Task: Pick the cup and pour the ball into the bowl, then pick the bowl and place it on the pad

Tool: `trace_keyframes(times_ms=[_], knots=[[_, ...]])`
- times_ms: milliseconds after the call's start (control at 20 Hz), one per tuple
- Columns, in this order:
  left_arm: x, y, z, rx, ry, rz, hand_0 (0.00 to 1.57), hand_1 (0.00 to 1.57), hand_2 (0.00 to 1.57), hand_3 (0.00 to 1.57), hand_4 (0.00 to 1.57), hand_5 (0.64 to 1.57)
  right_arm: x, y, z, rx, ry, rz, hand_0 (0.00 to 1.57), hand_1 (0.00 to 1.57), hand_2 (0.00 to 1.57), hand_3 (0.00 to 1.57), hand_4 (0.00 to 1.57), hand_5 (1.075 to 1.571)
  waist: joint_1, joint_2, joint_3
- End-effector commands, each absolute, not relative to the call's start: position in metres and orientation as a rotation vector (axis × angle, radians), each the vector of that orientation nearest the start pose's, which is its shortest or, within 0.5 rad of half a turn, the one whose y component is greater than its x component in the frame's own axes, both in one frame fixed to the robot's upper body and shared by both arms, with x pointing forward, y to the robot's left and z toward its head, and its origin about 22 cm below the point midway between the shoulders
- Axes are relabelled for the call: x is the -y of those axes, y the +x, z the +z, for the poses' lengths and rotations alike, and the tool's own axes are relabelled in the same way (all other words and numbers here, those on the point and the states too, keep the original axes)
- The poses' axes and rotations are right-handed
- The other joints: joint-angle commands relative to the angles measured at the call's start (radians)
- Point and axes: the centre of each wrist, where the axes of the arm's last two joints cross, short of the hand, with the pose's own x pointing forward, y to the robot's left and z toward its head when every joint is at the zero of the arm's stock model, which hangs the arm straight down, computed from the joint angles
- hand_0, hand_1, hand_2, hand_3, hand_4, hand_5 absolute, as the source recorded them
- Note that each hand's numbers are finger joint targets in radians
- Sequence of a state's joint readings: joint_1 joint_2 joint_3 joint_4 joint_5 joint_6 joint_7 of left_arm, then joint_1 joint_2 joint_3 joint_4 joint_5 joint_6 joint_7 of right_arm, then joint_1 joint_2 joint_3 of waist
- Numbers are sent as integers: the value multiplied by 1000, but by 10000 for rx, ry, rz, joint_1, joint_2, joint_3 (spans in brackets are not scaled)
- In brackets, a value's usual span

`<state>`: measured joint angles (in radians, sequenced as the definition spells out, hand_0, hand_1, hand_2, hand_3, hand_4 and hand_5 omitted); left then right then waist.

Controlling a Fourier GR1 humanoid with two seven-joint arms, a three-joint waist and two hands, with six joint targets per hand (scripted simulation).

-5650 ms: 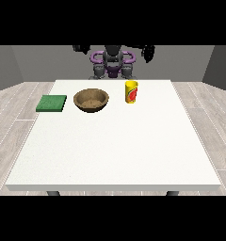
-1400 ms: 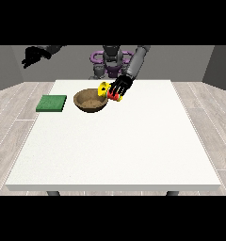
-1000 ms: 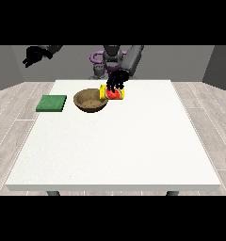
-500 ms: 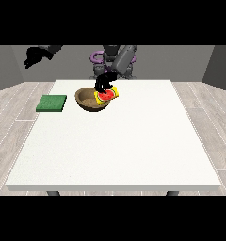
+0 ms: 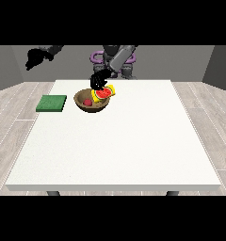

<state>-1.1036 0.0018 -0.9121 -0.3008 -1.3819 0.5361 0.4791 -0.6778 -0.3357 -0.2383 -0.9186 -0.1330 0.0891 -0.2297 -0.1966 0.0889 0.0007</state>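
Note:
A yellow cup [image 5: 105, 93] with a red picture on its side lies tipped on its side over the brown bowl [image 5: 84, 106], its mouth towards the bowl. The hand at the view's right [image 5: 99, 82] is shut on the cup from above. A small red ball [image 5: 87, 101] rests inside the bowl. The green pad [image 5: 52, 103] lies flat on the table to the left of the bowl. The hand at the view's left [image 5: 34, 59] hangs raised high above the table's far left corner, away from everything, its fingers curled.
The white table [image 5: 115, 141] stretches wide towards the camera in front of the bowl. The robot's body [image 5: 116, 61] stands behind the far edge.
The cup has tipped further over the bowl and moved a little left. The red ball now lies in the bowl. The raised hand has stayed in place.

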Motion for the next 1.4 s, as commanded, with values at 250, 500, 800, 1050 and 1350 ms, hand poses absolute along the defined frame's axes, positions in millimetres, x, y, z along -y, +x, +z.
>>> trace_keyframes(times_ms=[250, 500, 800, 1050, 1350], knots=[[-21, 388, 41, -17640, -19077, 19946, 1528, 1528, 1571, 1571, 1489, 1202, 333, 390, 83, 18225, -953, 675, 0, 0, 354, 634, 585, 1564, 492, -129, -5], [-45, 408, 79, -21911, -18719, 19195, 1489, 1489, 1571, 1571, 1473, 1247, 367, 369, 62, 17413, -1872, 82, 0, 0, 340, 653, 567, 1564, 1208, -1024, -12], [-82, 428, 134, -26188, -19175, 15924, 1522, 1522, 1571, 1571, 1190, 1484, 382, 352, 37, 17048, -2785, -365, 0, 0, 464, 630, 570, 1564, 2203, -945, -16], [-147, 432, 122, -29622, -18768, 13864, 1527, 1527, 1571, 1571, 1316, 1450, 356, 364, 47, 17466, -2301, -429, 0, 0, 494, 659, 578, 1567, 2343, -364, -32], [-116, 420, 129, -37994, -11435, 10277, 950, 950, 1119, 1016, 1445, 1269, 318, 381, 60, 17840, -1663, -503, 0, 0, 551, 650, 607, 1570, 2614, 239, -144]])
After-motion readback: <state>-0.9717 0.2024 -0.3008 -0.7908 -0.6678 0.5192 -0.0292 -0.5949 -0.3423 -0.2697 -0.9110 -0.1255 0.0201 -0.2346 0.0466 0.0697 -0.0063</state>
